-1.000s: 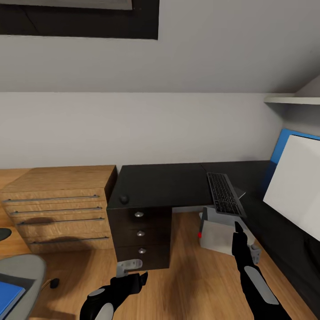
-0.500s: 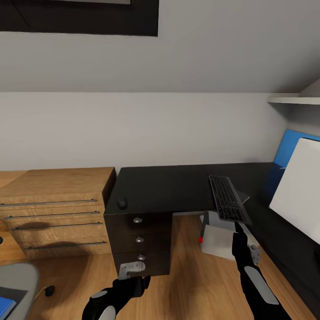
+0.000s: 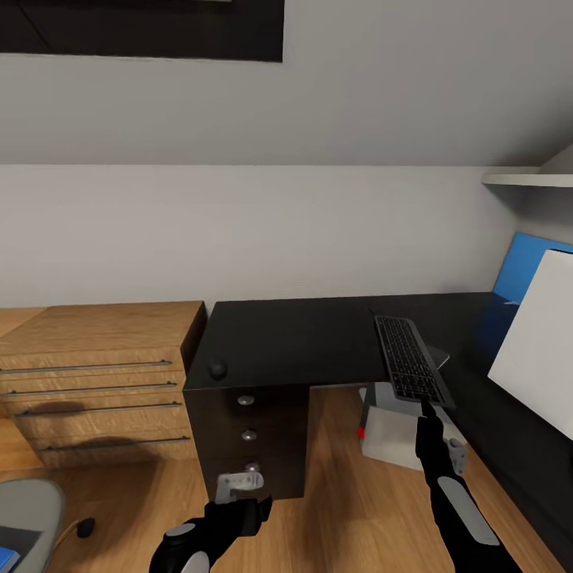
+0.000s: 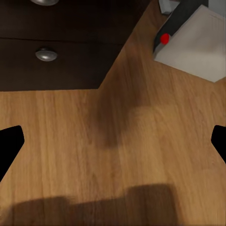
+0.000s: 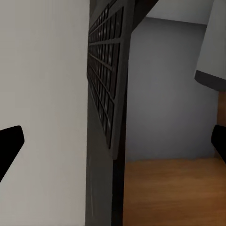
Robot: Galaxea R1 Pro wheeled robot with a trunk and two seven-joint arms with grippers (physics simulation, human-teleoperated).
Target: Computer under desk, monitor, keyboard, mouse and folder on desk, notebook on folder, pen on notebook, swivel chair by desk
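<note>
Facing: the black table, seen from the head camera, which had shifted slightly since a second earlier, so the wooden dresser and swivel chair slid leftward in view.
Keyboard: the keyboard lay on the table's front edge, overhanging it, beside the white monitor.
Mouse: the mouse sat near the table's left corner.
Computer: the computer stood on the floor under the table.
Right end effector: just below the keyboard's near end, fingers apart.
Left end effector: low, before the drawers, fingers spread over bare floor.
</note>
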